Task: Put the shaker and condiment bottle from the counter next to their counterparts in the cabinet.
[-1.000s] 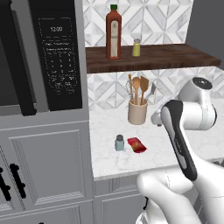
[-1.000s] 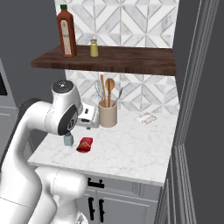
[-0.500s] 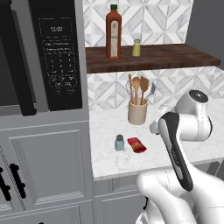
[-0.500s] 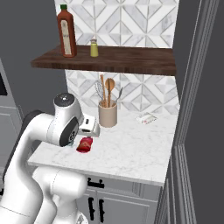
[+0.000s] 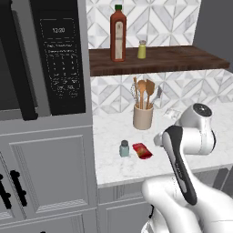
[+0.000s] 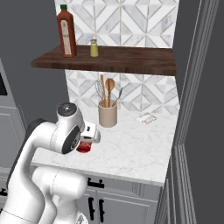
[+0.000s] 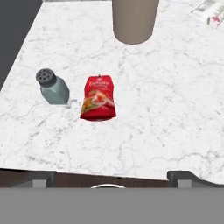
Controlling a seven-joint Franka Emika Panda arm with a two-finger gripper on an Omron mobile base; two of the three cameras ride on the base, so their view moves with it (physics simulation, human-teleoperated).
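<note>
Hand (image 7: 112, 177): hovering above the tabletop's near edge, fingertips spread wide, gripping nothing.
Shaker (image 7: 52, 86): translucent teal, perforated grey cap, standing ahead-left.
Condiment bottle (image 7: 99, 98): flat glossy red packet, lying ahead, just beside the shaker.
Tabletop (image 7: 166, 109): veined white marble.

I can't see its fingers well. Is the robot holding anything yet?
No, the tool holds nothing. The shaker and the condiment bottle both sit untouched on the counter.
</note>
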